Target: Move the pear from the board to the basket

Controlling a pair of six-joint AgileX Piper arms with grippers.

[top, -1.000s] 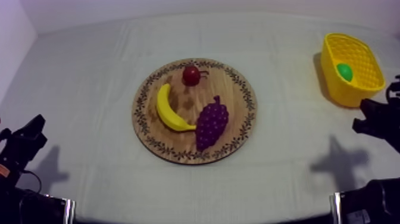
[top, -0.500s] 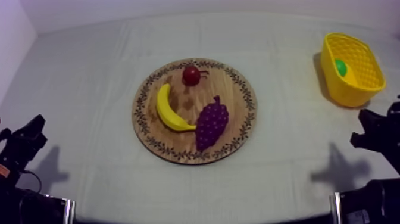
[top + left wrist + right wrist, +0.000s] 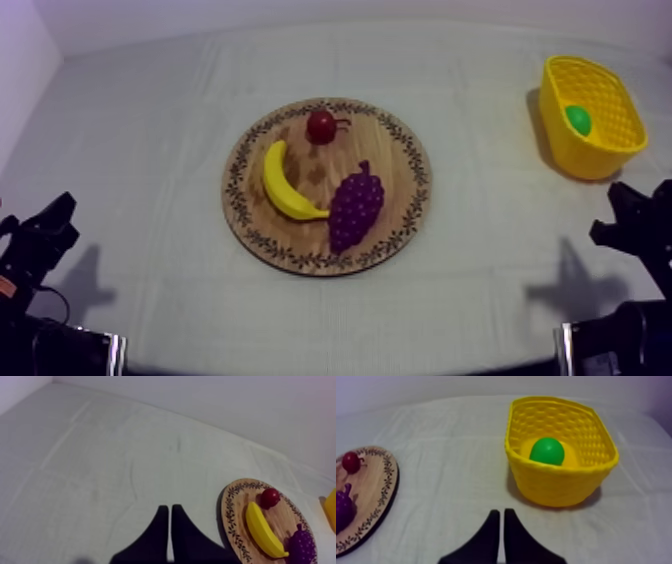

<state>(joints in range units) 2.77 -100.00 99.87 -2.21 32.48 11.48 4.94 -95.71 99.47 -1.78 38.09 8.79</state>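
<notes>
Status: pear (image 3: pixel 546 451) in yellow basket (image 3: pixel 561 483), left pincer (image 3: pixel 167 508) short of wooden board (image 3: pixel 231 507) and right pincer (image 3: pixel 501 512) facing the basket both closed tight, gripping nothing.

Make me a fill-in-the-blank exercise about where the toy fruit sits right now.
1. The pear lies inside the yellow ____.
2. The wooden board holds ____ toy fruits: a banana, a bunch of grapes and a small red fruit.
3. The right gripper, with nothing between its fingers, is ____.
Missing words: basket; three; shut.
</notes>
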